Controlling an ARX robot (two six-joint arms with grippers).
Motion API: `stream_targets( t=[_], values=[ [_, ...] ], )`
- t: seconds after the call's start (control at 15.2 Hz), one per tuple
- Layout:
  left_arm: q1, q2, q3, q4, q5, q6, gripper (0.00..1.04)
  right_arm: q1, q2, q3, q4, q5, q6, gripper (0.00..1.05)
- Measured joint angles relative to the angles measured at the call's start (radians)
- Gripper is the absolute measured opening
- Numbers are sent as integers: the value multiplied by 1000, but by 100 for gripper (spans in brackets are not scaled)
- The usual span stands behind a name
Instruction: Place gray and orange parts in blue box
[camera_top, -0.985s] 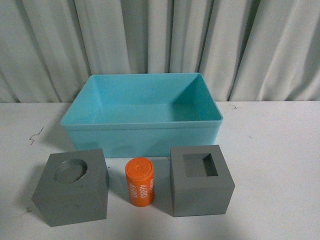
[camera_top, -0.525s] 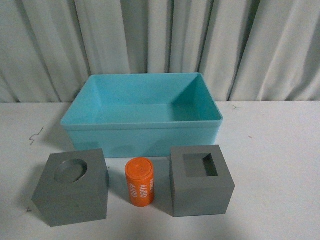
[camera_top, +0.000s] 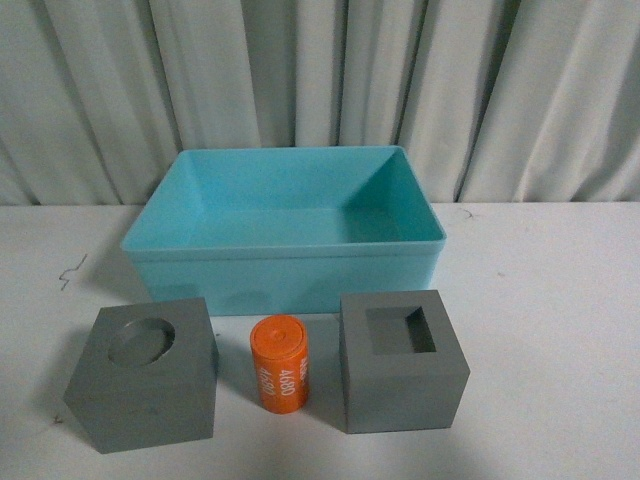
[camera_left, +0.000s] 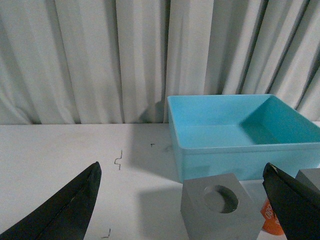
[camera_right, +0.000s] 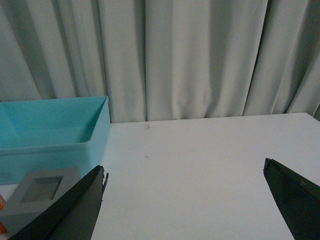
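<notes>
Gray foam-looking stuff, I'd guess. Both cubes are matte and blocky, so they're probably light and a bit grippy, not fragile. The gray cube with the round recess (camera_top: 145, 375) and the gray cube with the square recess (camera_top: 403, 362) sit on the white table (camera_top: 560, 300) just in front of the blue box (camera_top: 285, 262). The orange cylinder (camera_top: 279, 362) stands upright between them, touching neither.

The cubes are wide, so I'd pinch them across two flat opposite sides with the jaws spread nearly full. The cylinder looks smooth and may roll if tipped, so I'd grab it around the middle.

The left gripper (camera_left: 181, 165) is spread wide and holds nothing. In its wrist view the round-recess cube lies ahead of it between the two fingers (camera_left: 70, 210), well short of contact, and the orange one peeks out beside the far finger.

The right gripper (camera_right: 184, 164) is also wide apart and empty. The square-recess cube sits off to one side, partly hidden behind one finger rather than between them, so it'd need lining up first.

The box is empty, all three parts outside it.
</notes>
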Motion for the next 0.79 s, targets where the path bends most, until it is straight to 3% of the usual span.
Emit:
stream_targets(
  t=[0.79],
  values=[
    [0, 0, 0, 0, 0, 0, 98, 0, 0, 0, 0, 0, 0, 98]
  ],
)
